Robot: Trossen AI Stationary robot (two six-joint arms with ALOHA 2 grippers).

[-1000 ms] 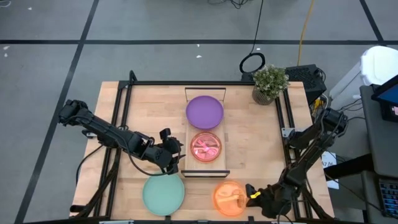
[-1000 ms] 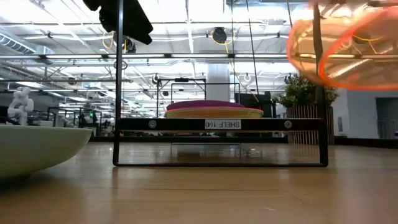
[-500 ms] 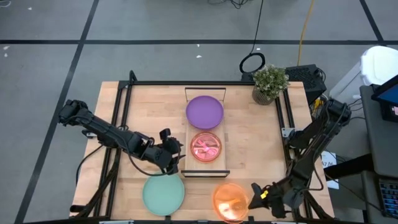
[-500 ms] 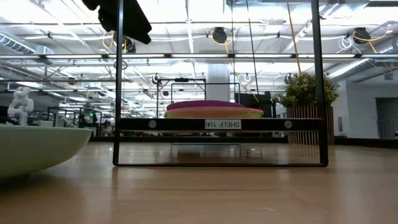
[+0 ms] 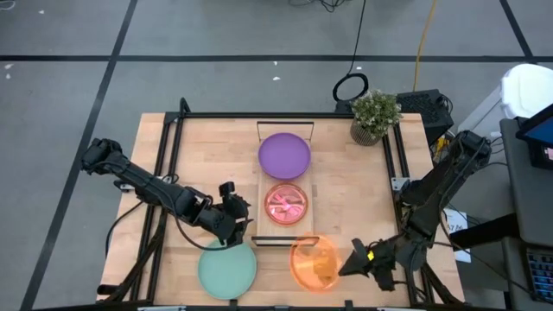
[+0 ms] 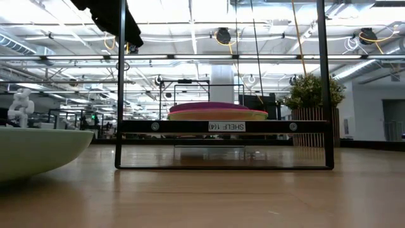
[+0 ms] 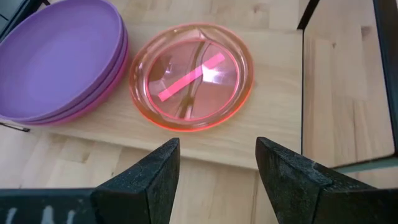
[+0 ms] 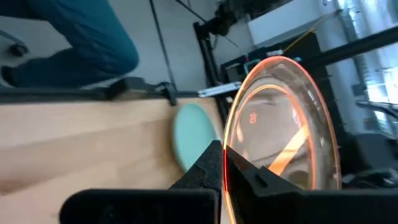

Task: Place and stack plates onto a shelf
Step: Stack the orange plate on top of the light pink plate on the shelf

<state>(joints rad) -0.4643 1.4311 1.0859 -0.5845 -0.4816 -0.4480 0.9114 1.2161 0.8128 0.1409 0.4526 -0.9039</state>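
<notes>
Raised orange plate (image 5: pixel 313 263); apparently three plates on shelf (image 5: pixel 263 186).

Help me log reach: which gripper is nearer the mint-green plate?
Left. The left gripper hovers part open beside the shelf, near the mint-green plate; the right gripper, holding the orange plate, is across the table.

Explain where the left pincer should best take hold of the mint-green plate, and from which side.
Probably at its raised rim: the mint-green plate lies flat on the table, so only the edge offers a pinch. Come from above at the shelf-side edge, nearest the part-open left pincer.
</notes>
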